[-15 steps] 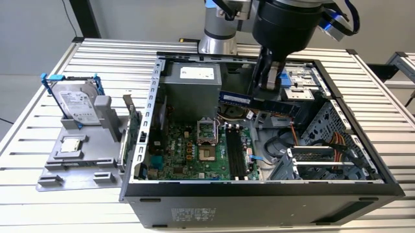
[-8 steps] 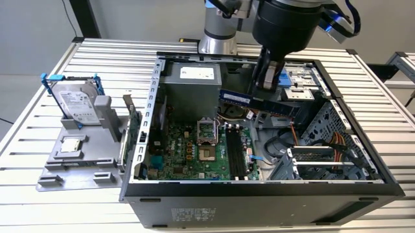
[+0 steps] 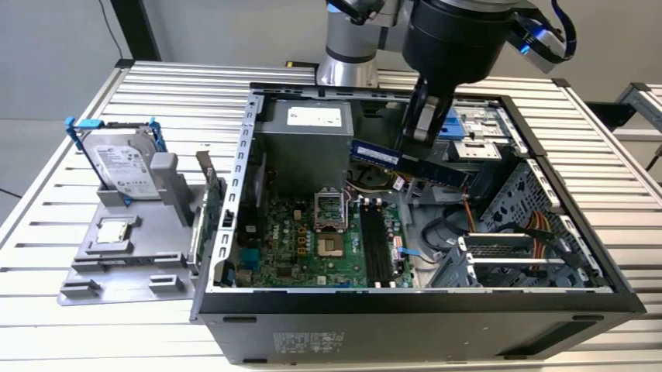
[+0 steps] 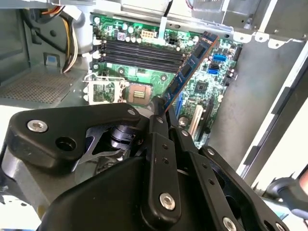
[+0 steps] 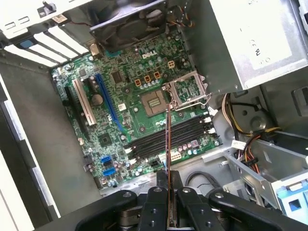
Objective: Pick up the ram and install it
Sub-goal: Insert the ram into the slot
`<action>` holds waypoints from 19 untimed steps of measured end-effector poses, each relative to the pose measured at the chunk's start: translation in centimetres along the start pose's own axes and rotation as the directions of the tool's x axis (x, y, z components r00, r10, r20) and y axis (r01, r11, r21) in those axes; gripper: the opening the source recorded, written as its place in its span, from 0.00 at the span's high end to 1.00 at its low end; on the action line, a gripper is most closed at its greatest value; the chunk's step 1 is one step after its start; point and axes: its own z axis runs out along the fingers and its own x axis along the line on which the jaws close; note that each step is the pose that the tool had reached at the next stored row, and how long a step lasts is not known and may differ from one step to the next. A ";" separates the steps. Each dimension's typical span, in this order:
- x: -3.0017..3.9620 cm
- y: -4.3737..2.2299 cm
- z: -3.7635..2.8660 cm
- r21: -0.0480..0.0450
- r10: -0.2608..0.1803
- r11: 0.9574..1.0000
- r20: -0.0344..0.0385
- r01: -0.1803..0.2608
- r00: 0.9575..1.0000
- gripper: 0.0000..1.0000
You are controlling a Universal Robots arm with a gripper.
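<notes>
Exterior view — ram (image 3: 408,163) clamped between jaws | hanging above motherboard (image 3: 300,240)

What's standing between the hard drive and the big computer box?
In the exterior view, a green expansion card stands on edge between the hard drive and the computer case.

Arm (image 3: 455,31): cut off at upper edge, exterior view. Ram (image 4: 192,67): end hidden between jaws, second wrist view.

Exterior view overlooks the case (image 3: 414,325); both wrist views (closer) share its motherboard (image 5: 127,113) (image 4: 149,77).
</notes>
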 end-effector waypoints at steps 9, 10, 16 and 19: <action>0.00 0.00 0.00 -0.002 0.089 0.996 0.001 -0.089 0.996 1.00; 0.00 0.00 0.00 -0.002 0.099 0.995 0.001 -0.099 0.995 1.00; 0.00 0.00 0.01 -0.003 0.156 0.988 0.001 -0.156 0.988 1.00; 0.00 0.00 0.01 -0.004 0.185 0.983 0.001 -0.185 0.983 1.00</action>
